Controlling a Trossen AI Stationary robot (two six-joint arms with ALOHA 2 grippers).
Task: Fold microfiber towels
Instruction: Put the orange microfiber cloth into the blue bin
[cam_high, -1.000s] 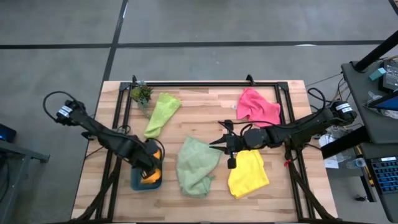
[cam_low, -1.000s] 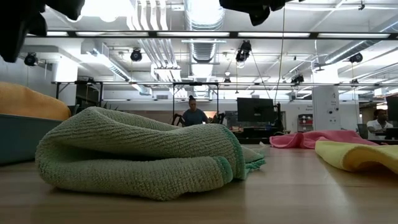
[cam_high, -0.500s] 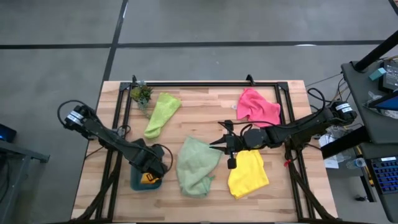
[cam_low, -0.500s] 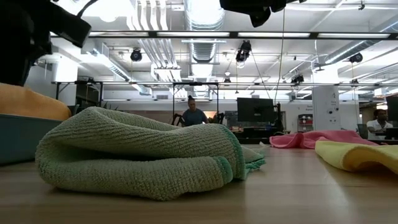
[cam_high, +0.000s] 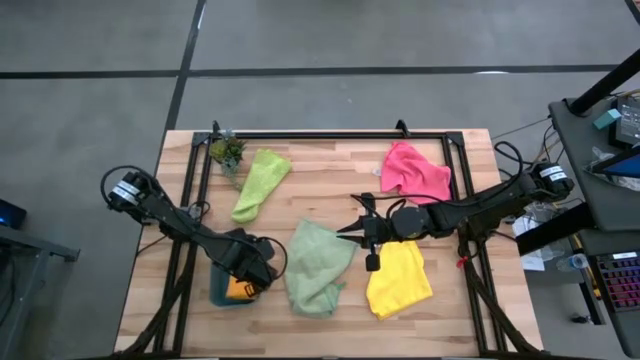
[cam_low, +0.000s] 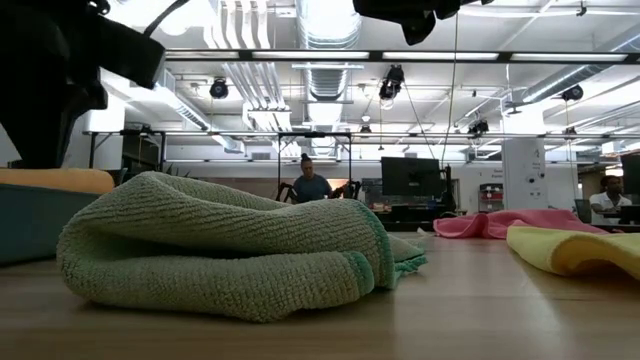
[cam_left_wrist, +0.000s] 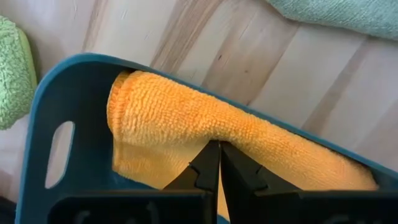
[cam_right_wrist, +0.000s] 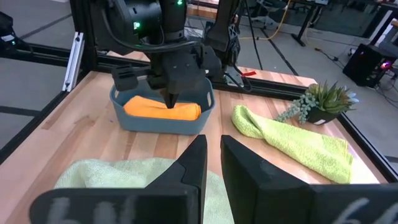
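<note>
- Since a second ago the left arm has swung toward the table's middle and its left gripper (cam_high: 243, 283) has come down into the teal tray (cam_high: 219, 296); nothing else has shifted.
- Landmark: the teal tray, at the table's front left.
- Inside it lies the folded orange towel (cam_left_wrist: 186, 152). From above, the arm hides all but a small patch of it; in the low view only its top edge rises over the tray wall.
- Left gripper's fingers (cam_left_wrist: 205, 168) are pressed together, tips touching the orange towel's top. Whether any cloth is pinched between them cannot be told.
- Behind the tray: the lime green towel (cam_high: 259, 181), with the small potted plant (cam_high: 227, 151) just beside its far end.
- Right of the tray, close by: the crumpled pale sage green towel (cam_high: 316, 265).
- Farther right: the right gripper (cam_high: 352, 229) hovers over the sage towel's edge, fingers nearly closed with a thin gap, holding nothing.
- Beyond it: the yellow towel (cam_high: 399, 281), partly under the right arm.
- Far right rear: the pink towel (cam_high: 414, 171).
</note>
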